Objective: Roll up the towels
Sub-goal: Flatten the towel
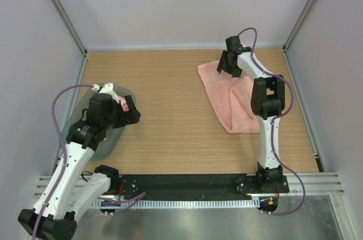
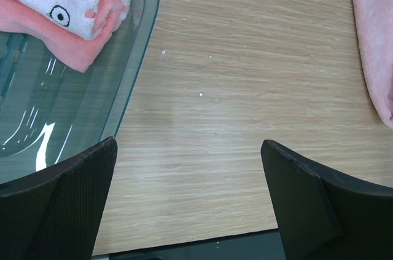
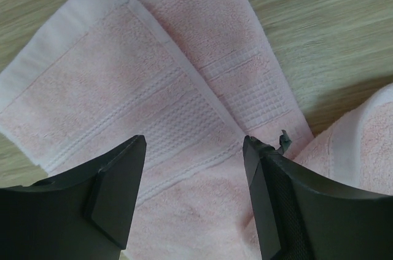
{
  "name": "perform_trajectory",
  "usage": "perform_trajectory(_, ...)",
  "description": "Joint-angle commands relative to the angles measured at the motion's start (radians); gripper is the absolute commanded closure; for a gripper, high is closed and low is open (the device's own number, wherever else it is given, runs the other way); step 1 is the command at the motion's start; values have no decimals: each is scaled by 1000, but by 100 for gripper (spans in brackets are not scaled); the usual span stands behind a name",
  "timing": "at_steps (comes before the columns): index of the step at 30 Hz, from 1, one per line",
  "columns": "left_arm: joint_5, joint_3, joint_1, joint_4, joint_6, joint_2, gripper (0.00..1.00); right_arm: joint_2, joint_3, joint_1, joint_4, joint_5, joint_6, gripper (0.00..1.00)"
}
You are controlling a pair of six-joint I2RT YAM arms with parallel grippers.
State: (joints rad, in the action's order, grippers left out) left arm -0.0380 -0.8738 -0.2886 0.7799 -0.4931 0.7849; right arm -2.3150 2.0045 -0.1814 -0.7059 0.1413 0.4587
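A salmon-pink towel [image 1: 227, 95] lies spread on the wooden table at the far right, folded lengthwise, with a paler waffle band [image 3: 184, 112] near its far end. My right gripper [image 1: 229, 63] hangs over that far end. In the right wrist view its jaws [image 3: 195, 149] stand open above the band with nothing between them. A rolled towel [image 2: 61, 8], pink with a white patch and a small eye mark, lies in the translucent tray [image 2: 61, 106] at the left. My left gripper [image 2: 187, 149] is wide open over bare wood beside the tray's rim, holding nothing.
The grey-green tray [image 1: 105, 143] sits at the table's left edge, partly under the left arm. White walls with metal posts enclose the table on three sides. A black strip and a metal rail run along the near edge. The flat towel's edge [image 2: 374, 39] shows at the right of the left wrist view.
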Motion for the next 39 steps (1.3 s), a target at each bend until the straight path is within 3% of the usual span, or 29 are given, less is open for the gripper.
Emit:
perform_trajectory(1, -2, -5, -1, -10, 5, 8, 0, -36, 63, 6, -4, 38, -28, 29)
perform_trajectory(7, 1, -5, -1, -10, 5, 16, 0, -72, 76, 17, 11, 29, -35, 42)
perform_trajectory(15, 0, -7, 0, -8, 5, 24, 0, -35, 5, 20, 51, 26, -37, 69)
perform_trajectory(18, 1, -5, 0, -8, 4, 27, 0, -11, -18, 19, 69, 34, -49, 86)
perform_trajectory(19, 0, -5, -1, -7, 4, 28, 0, -4, -15, 19, 66, 38, -51, 99)
perform_trajectory(33, -2, -5, 0, -7, 5, 20, 0, 158, -50, -35, -3, 67, -86, 99)
perform_trajectory(39, -14, -7, 0, -5, 4, 16, 0, 265, -157, -116, -18, 69, -104, 99)
